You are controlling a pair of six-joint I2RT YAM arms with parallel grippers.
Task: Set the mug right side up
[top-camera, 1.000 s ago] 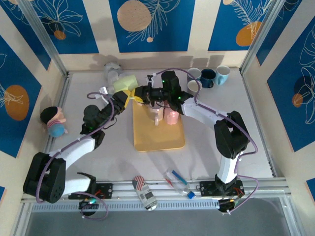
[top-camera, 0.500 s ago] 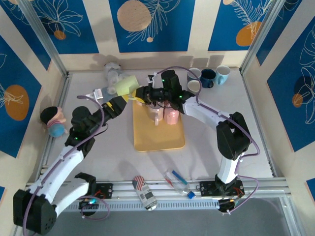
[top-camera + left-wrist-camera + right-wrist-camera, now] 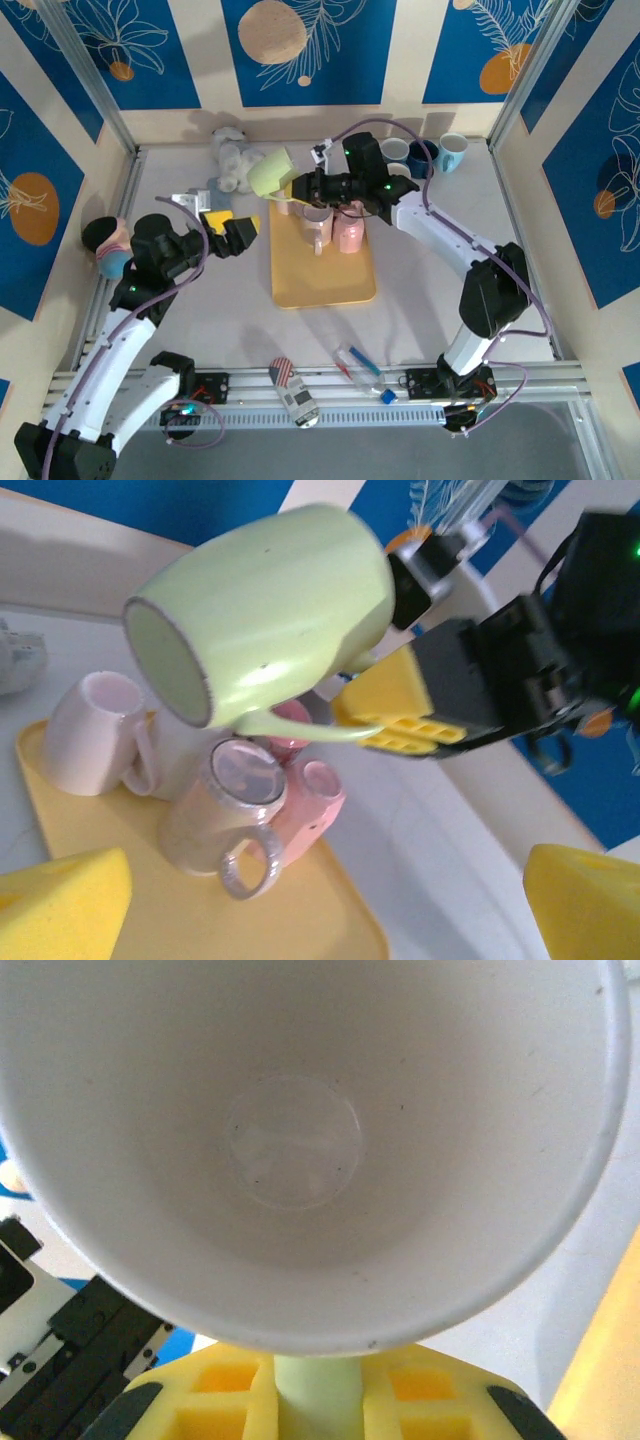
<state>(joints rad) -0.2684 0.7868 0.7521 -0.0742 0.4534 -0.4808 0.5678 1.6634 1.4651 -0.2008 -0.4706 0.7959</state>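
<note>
So the right gripper [image 3: 296, 190] is clamped on the handle of the green mug [image 3: 270, 172], and the mug is up in the air over the far left corner of the yellow tray [image 3: 325, 285]. It's tipped on its side, not upright. In the left wrist view the green mug [image 3: 270, 610] has its flat round end pointing towards that camera, and you can see the handle pinched between the right gripper's yellow fingers [image 3: 400, 742]. From the right wrist you're looking straight into its pale inside [image 3: 300, 1140], with the green handle running down between the pads.

The left gripper [image 3: 238, 228] is spread wide and holding nothing. It sits over the table [image 3: 200, 330] just left of the tray, near the mug but not touching it.

Several pinkish mugs [image 3: 215, 810] are bunched together at the far end of the tray, right under the green one. Three more mugs [image 3: 422, 155] stand in a row at the far right of the table. There's a doll [image 3: 105, 248] at the left edge and a can [image 3: 292, 390] at the near edge.
</note>
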